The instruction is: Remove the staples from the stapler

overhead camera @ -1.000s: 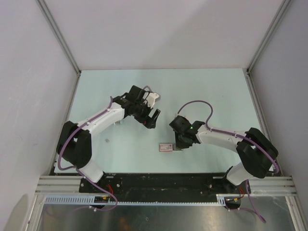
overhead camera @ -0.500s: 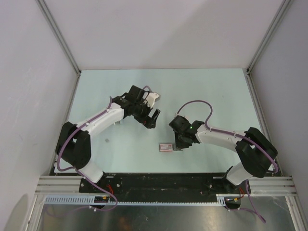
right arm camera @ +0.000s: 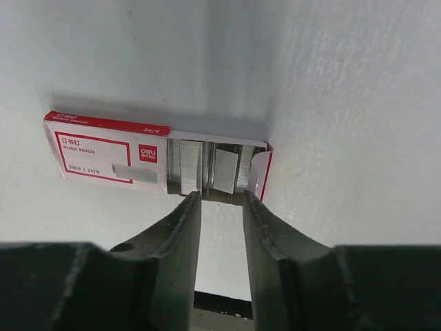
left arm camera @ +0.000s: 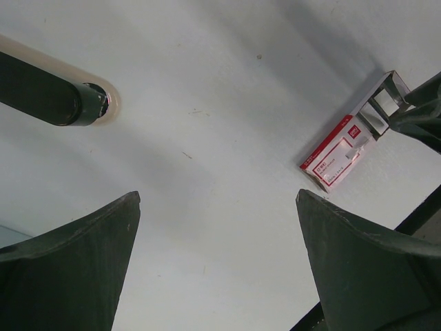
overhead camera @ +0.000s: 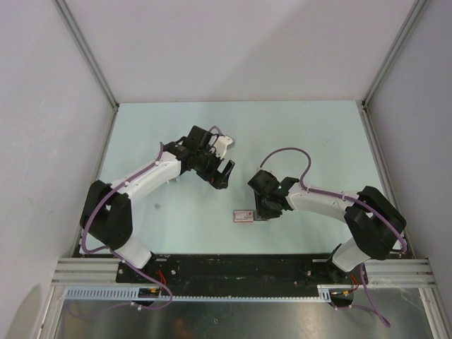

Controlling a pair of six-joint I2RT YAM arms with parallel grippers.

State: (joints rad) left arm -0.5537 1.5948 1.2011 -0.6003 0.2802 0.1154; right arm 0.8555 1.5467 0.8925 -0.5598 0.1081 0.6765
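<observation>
A dark, narrow, elongated thing with a pale rim (left arm camera: 52, 93) lies at the upper left of the left wrist view. It looks like the stapler, and I cannot make it out in the top view. Grey ribbed staples (right arm camera: 189, 165) sit in the open end of a red-and-white box (right arm camera: 103, 152). My right gripper (right arm camera: 220, 196) is narrowly open with nothing between its fingers, and its tips are at that open end (overhead camera: 263, 213). My left gripper (left arm camera: 217, 195) is wide open and empty above bare table, up and to the left of the box (overhead camera: 224, 173).
The red-and-white box (overhead camera: 244, 215) lies near the table's front edge, also in the left wrist view (left arm camera: 341, 155). A tiny grey speck (overhead camera: 157, 206) lies on the pale table (overhead camera: 311, 134) left of centre. Walls and metal posts enclose the table on three sides.
The left arm has stayed in place, with its gripper still open. The right gripper stays at the box's open end.
</observation>
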